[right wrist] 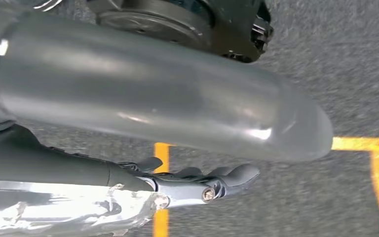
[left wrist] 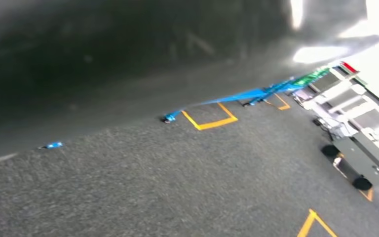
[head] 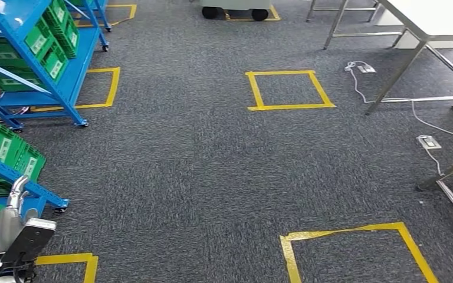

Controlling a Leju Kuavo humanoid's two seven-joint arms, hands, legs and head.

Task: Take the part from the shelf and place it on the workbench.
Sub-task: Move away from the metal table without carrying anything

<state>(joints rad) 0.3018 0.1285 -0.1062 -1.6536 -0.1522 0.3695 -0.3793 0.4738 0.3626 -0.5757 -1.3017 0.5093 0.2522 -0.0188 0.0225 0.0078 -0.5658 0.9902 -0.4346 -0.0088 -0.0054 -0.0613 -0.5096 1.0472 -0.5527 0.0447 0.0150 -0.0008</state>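
My left hand [head: 13,212] rises at the lower left of the head view, pale fingers pointing up beside the nearest blue shelf [head: 12,177]. Whether it holds anything I cannot tell. A dark blurred mass [left wrist: 128,59] crosses the left wrist view close to the camera. My right hand [right wrist: 192,180] hangs above the carpet, its thick grey thumb [right wrist: 153,94] apart from the straight dark fingers [right wrist: 227,175], with nothing between them. The white workbench [head: 430,17] on metal legs stands at the far right. Green bins [head: 47,47] fill a second blue shelf [head: 65,88] at the far left.
Yellow tape squares [head: 289,88] [head: 354,247] mark the grey carpet ahead. Cables and power strips [head: 427,141] lie on the floor near the workbench legs [head: 389,82]. A wheeled grey cart [head: 236,9] stands at the far end.
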